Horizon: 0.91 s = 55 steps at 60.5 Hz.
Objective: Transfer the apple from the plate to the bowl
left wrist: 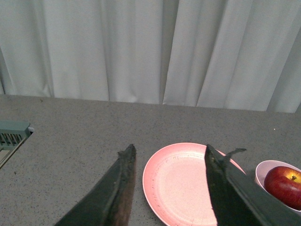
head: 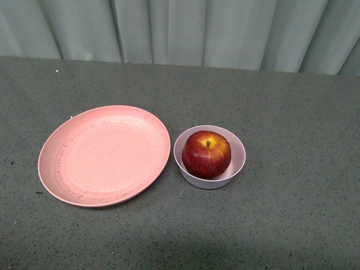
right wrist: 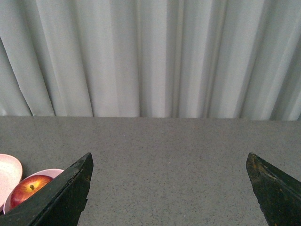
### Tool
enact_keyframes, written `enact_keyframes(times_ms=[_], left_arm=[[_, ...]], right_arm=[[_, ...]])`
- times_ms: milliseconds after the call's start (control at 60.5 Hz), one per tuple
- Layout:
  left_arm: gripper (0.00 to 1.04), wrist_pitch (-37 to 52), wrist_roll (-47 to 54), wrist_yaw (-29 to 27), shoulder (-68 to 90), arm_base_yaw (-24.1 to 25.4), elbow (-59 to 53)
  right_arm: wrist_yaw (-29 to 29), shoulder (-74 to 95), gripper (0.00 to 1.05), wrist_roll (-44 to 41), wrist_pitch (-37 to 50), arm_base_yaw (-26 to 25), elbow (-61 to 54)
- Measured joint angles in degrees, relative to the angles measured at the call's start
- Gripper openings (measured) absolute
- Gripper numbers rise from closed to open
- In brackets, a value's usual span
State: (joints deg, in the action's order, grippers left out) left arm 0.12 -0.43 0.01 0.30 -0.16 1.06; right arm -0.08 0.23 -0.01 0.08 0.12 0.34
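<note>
You see the apple [head: 206,154] sitting stem-up inside the bowl [head: 237,166], just beside the bare plate [head: 104,154]. The left gripper [left wrist: 168,157] is about half open and the right gripper [right wrist: 169,162] gapes wide; both hold nothing, well back from the bowl; the left seems nearer.

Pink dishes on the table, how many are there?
2: the plate on the left, with nothing on it, and the bowl just right of it, holding the apple. None appear hidden.

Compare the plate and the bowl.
The plate is wide, shallow and salmon pink with dark specks; the bowl is smaller, deeper and paler pink. The plate holds nothing; the bowl holds the apple. Both are round and sit side by side on the grey table.
</note>
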Motion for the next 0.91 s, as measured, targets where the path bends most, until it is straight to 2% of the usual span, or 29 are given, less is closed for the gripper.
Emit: enact_keyframes(times_ms=[165,248,297,363,909], left_arm=[[0.77,0.0,0.0,0.0,0.0,0.0,0.0],[0.94,0.0,0.0,0.0,0.0,0.0,0.0],[1.00,0.0,0.1,0.0,0.0,0.0,0.0],[0.97,0.0,0.1,0.0,0.0,0.0,0.0],[0.98,0.0,0.1,0.0,0.0,0.0,0.0]], right_arm=[[0.0,0.0,0.95,0.0,0.0,0.0,0.0],[0.0,0.0,0.95,0.0,0.0,0.0,0.0],[0.0,0.0,0.95,0.0,0.0,0.0,0.0],[0.0,0.0,0.95,0.0,0.0,0.0,0.0],[0.0,0.0,0.95,0.0,0.0,0.0,0.0]])
